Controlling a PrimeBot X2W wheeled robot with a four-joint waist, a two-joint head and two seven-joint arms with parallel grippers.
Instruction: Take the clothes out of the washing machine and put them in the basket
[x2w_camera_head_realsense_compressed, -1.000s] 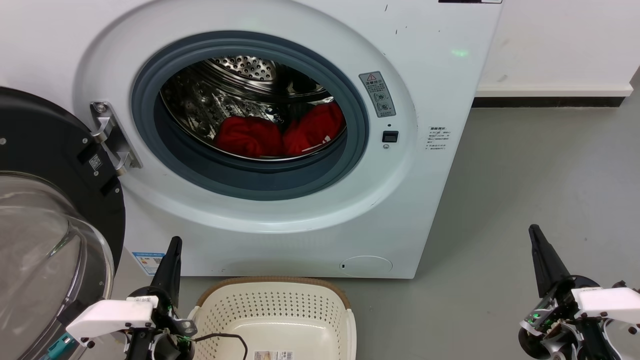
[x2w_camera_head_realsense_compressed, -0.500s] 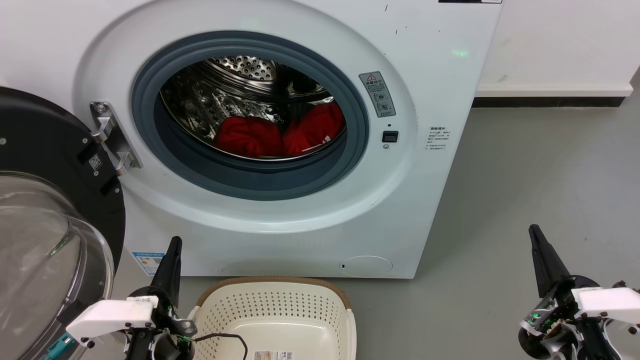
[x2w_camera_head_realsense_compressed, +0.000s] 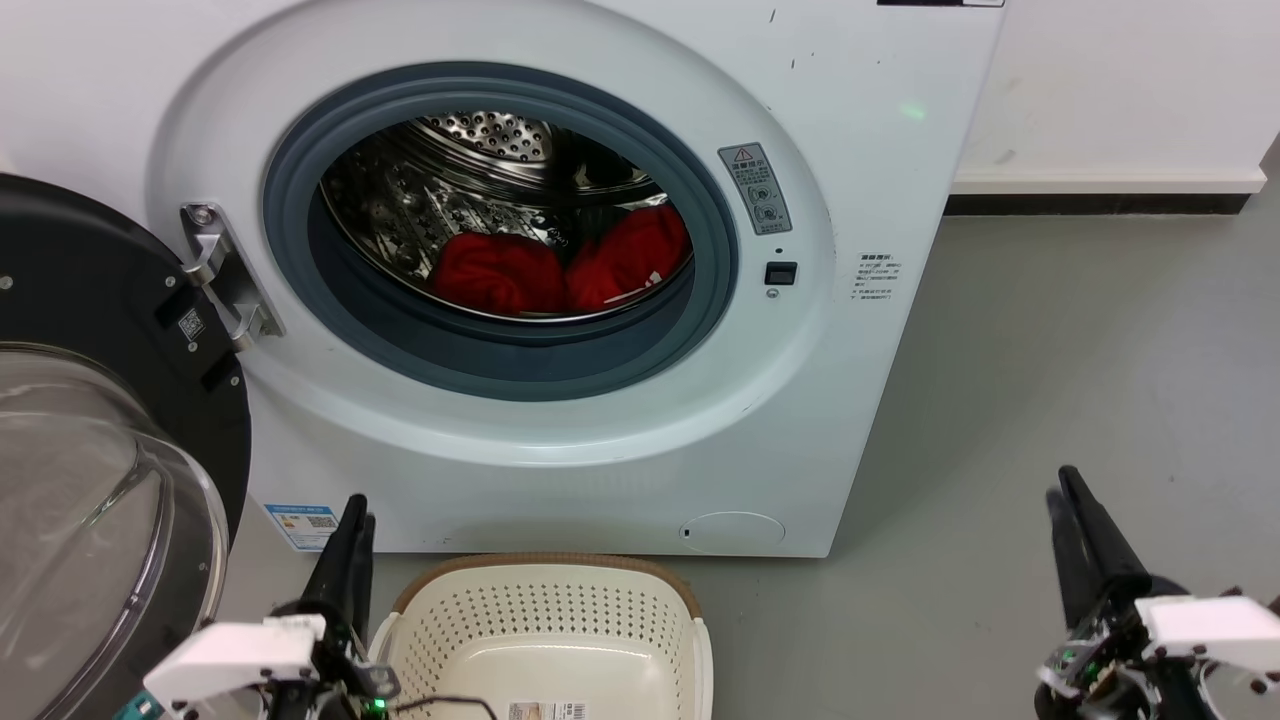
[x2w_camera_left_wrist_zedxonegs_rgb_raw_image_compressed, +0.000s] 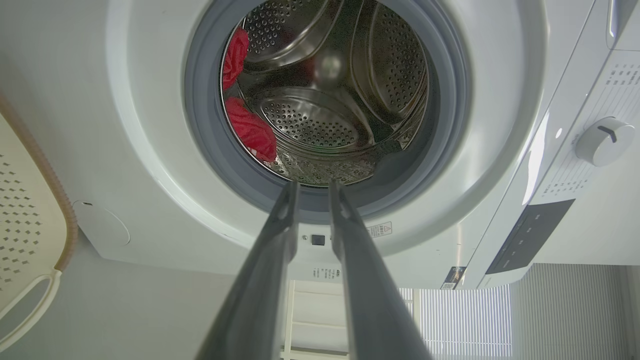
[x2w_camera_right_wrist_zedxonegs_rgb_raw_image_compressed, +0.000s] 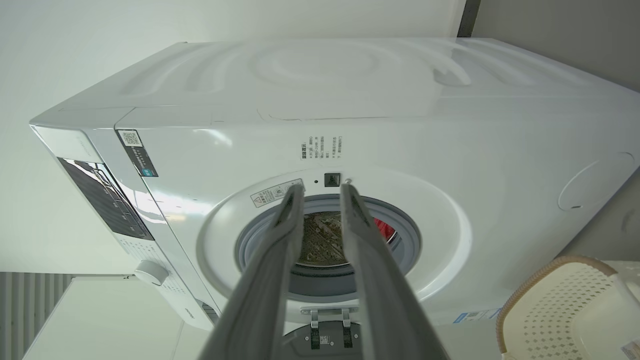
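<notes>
Hovering Low Before the Open Washer

At the left edge of the head view, the round glass door (x2w_camera_head_realsense_compressed: 80, 260) stands swung open. My left gripper (x2w_camera_head_realsense_compressed: 358, 505) sits at lower left, pointing up the frame. Its fingers (x2w_camera_left_wrist_zedxonegs_rgb_raw_image_compressed: 280, 240) are parted by only a narrow gap and hold nothing. Just right of it, at bottom centre, the basket (x2w_camera_head_realsense_compressed: 545, 562) stands on the floor (x2w_camera_head_realsense_compressed: 1050, 330), just in front of the washing machine (x2w_camera_head_realsense_compressed: 860, 150). In the middle of the frame the clothes (x2w_camera_head_realsense_compressed: 560, 270) lie inside the steel drum (x2w_camera_head_realsense_compressed: 450, 190). One red garment (x2w_camera_head_realsense_compressed: 495, 272) is on the left, and the other (x2w_camera_head_realsense_compressed: 630, 255) touches it on the right, with a thin white part at its lower edge. At lower right my right gripper (x2w_camera_head_realsense_compressed: 1060, 482) points up, well apart from the machine, its fingers (x2w_camera_right_wrist_zedxonegs_rgb_raw_image_compressed: 280, 240) narrowly apart and empty.
</notes>
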